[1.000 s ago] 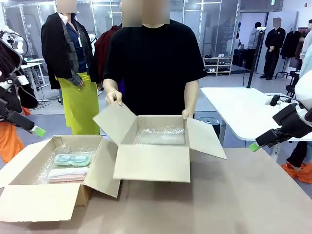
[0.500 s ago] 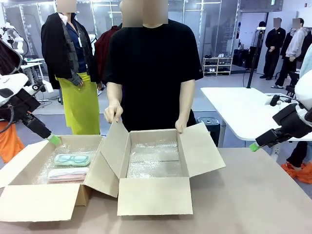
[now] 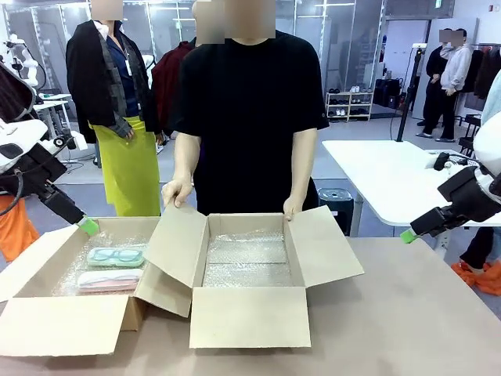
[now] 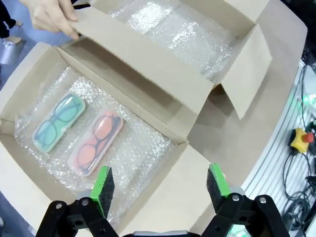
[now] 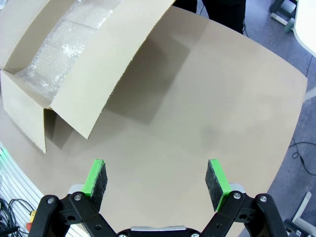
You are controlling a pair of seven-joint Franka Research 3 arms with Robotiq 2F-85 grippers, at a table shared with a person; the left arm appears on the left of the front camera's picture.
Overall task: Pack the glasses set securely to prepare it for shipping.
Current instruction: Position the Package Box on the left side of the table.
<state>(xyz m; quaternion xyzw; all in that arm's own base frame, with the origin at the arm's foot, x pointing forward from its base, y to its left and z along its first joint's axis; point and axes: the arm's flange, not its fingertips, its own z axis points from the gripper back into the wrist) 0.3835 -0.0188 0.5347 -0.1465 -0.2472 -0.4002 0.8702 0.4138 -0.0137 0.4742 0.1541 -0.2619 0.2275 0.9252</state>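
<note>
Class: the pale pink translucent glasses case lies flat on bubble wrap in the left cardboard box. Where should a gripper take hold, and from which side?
Grip the pale pink translucent glasses case across its narrow width at mid-length, coming straight down: it lies flat, box walls block the sides, and the mint green translucent glasses case lies alongside with a small gap.

Matt brown cardboard boxes (image 3: 249,313), glossy crinkled bubble wrap (image 4: 123,148), translucent plastic glasses cases (image 4: 94,142), smooth matt tabletop (image 5: 197,128)

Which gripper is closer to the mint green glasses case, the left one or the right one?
Left. The left gripper hangs with open jaws high over the left box's near left part, off to the side of the mint green glasses case. The right gripper hovers open far across the table, beyond the second box.
</note>
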